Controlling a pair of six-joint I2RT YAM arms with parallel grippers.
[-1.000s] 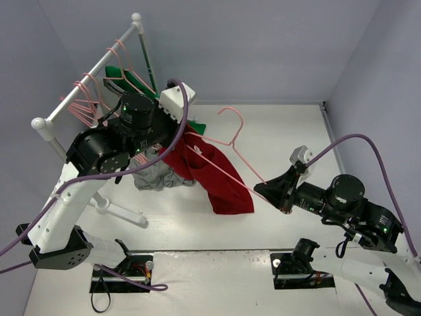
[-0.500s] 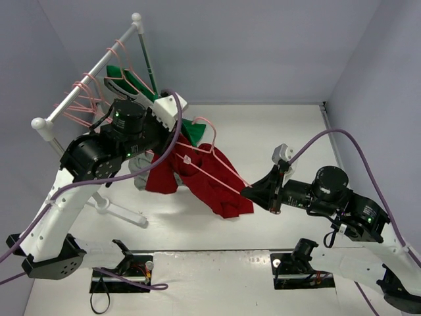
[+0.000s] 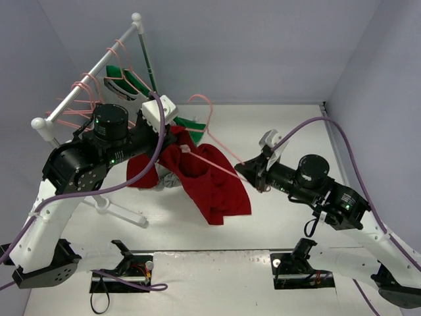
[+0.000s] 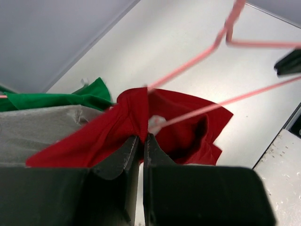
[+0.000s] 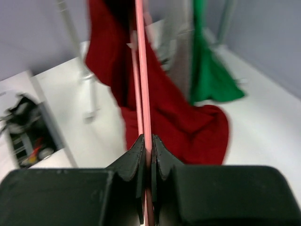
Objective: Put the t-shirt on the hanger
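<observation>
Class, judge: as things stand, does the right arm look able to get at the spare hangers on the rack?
Probably not. The right end effector is shut on the hanger, and the left arm and the t-shirt lie between it and the spare hangers on the rack.

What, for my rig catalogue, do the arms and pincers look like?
The left arm and right arm share white links, black cylindrical joints with green lights, and a looping purple cable each. The left pincer and right pincer each have two black wedge-shaped fingers beside a white camera block.
</observation>
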